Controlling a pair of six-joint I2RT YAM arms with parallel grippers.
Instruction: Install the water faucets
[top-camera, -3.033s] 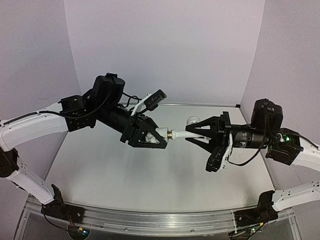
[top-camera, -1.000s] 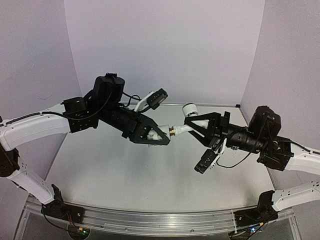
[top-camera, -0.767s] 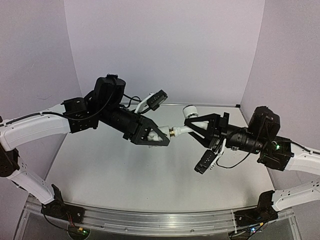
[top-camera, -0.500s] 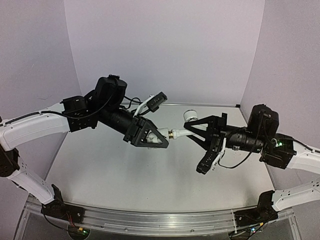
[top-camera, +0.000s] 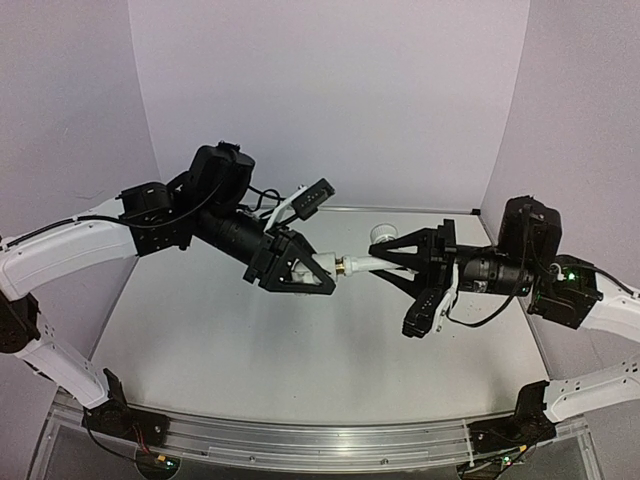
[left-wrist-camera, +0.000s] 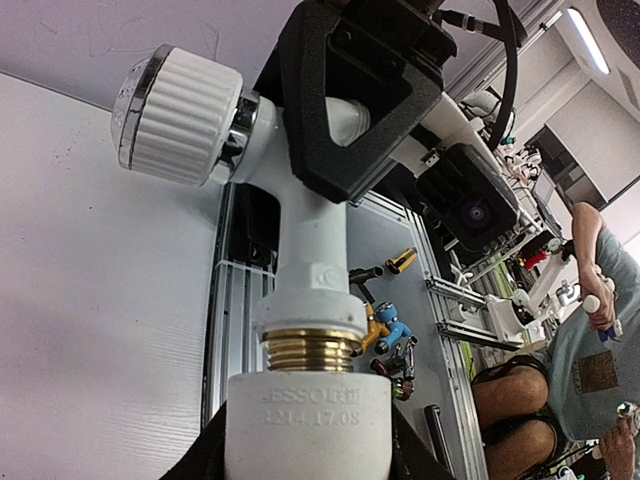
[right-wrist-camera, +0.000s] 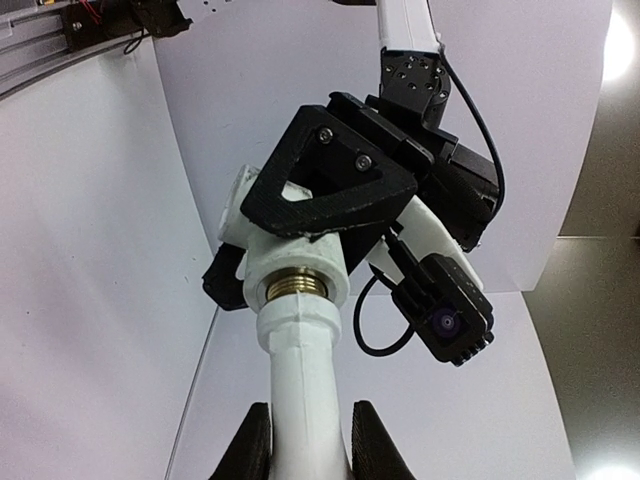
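Holding the short white cylindrical plastic fitting (left-wrist-camera: 307, 425) in mid-air, the left gripper (top-camera: 318, 274) is clamped around it. Directly right of the fitting, the right gripper (top-camera: 385, 265) is closed on the white plastic bent-spout tap (left-wrist-camera: 305, 240) with ribbed round knob (left-wrist-camera: 180, 115) (brass-coloured threaded end (left-wrist-camera: 312, 350) seated at the fitting's mouth).

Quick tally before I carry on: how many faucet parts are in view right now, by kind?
white tap, held in the right gripper: 1
white cylindrical fitting, held in the left gripper: 1
Total: 2
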